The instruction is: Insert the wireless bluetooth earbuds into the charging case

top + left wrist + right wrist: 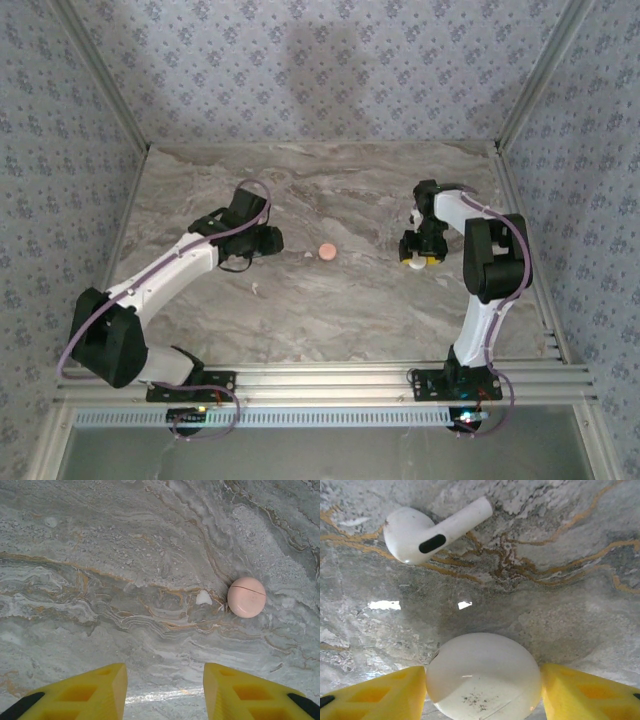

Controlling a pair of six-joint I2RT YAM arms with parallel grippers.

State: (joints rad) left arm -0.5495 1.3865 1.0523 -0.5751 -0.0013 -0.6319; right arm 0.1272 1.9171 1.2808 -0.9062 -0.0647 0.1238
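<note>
Where your left arm reaches out over the marble table (330,320), log the left gripper (165,680) first: yellow fingers (90,692) part open, nothing between them, bare stone below.

Item two, pink puck (246,597): round, with a thin seam across its top, lying flat on the table ahead and to the right of those fingers. From overhead you find the pink puck (325,252) between the two arms, nearer the left gripper (268,240).

Item three, small marking (203,598): a whitish speck in the stone just left of the pink puck, not quite touching it.

Item four, right gripper (484,680): clamped on the white puck (484,670), which is round and glossy with a few dark flecks, a yellow finger pressing on each side. From overhead, the right gripper (418,255) sits over the right part of the table, well apart from the pink puck.

Item five, white earbud (430,530): bulb and stem, with a dark oval on the bulb, lying on its side on the table beyond the white puck and apart from it.

You cannot tell from these views which puck is the charging case.
</note>
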